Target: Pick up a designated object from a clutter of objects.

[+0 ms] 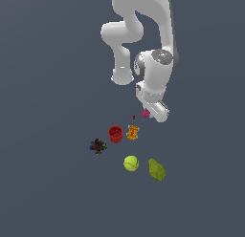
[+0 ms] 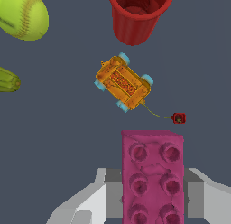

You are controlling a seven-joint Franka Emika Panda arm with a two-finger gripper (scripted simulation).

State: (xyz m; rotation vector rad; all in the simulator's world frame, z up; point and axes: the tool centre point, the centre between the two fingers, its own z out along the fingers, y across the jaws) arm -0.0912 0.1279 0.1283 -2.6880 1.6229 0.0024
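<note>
The designated object, a magenta-pink studded brick [image 2: 152,173], sits between my gripper's [image 2: 153,193] two grey fingers [image 2: 113,193], which press against its long sides. In the exterior view the brick [image 1: 145,113] shows just at the exterior view's left of the gripper [image 1: 150,113], under the white hand. The rest of the clutter lies beyond it: an orange patterned toy cart with pale blue wheels, a tiny red speck [image 2: 179,118] joined to it by a thin line, and a red cup [image 2: 137,15]. I cannot tell whether the brick rests on the floor.
A yellow-green tennis ball [image 1: 131,163] and a green pear [image 1: 157,169] lie nearest the camera in the exterior view. A dark multicoloured cluster [image 1: 98,146] sits to the left of the red cup [image 1: 115,134]. The floor is flat dark grey.
</note>
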